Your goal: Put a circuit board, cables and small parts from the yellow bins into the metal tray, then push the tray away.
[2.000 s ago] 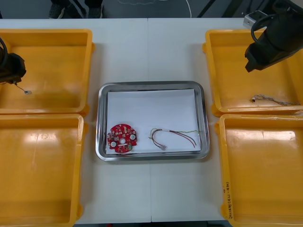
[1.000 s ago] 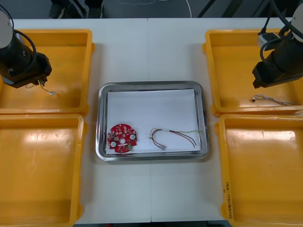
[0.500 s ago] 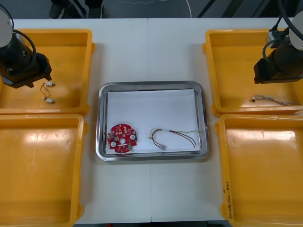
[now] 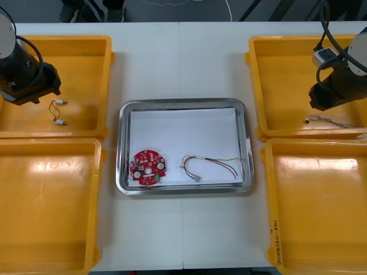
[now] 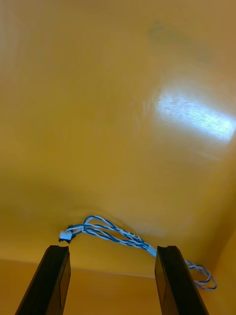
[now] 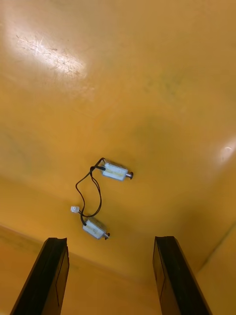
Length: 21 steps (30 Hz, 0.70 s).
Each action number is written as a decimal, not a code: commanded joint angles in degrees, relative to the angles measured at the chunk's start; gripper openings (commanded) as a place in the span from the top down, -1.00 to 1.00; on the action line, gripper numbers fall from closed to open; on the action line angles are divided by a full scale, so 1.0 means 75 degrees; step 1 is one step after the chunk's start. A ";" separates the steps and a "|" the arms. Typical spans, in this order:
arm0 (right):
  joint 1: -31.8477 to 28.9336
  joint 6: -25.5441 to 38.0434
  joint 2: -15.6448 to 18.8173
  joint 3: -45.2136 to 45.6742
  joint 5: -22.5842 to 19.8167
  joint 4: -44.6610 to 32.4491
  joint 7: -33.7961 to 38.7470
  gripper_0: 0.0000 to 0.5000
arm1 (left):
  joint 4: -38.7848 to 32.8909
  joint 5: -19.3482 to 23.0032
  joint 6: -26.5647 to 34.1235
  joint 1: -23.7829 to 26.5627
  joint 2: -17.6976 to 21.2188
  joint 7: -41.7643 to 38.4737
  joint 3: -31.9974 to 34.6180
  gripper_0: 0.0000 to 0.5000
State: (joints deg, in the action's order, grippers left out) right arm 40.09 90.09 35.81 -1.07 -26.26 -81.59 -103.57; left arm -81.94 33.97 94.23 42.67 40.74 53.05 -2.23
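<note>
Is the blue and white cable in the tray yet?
No. The blue and white cable lies in a yellow bin, ahead of the open right tool.

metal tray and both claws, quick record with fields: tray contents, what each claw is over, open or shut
metal tray: holds red circuit board and red and yellow cable
left claw: open, over two small metal parts in the far left yellow bin
right claw: open, over twisted blue and white cable in the far right yellow bin
held: nothing
</note>
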 commanded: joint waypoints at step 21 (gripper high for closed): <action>-0.0142 -0.1453 0.0183 0.0202 0.0126 0.1491 -0.4695 -1.00 | 0.2722 0.0380 -0.2122 0.1353 0.0100 0.1844 -0.1226 -1.00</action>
State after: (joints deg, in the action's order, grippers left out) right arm 39.30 80.01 35.80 -1.02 -24.51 -71.01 -136.68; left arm -62.04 35.67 79.27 49.56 40.74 64.21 -10.11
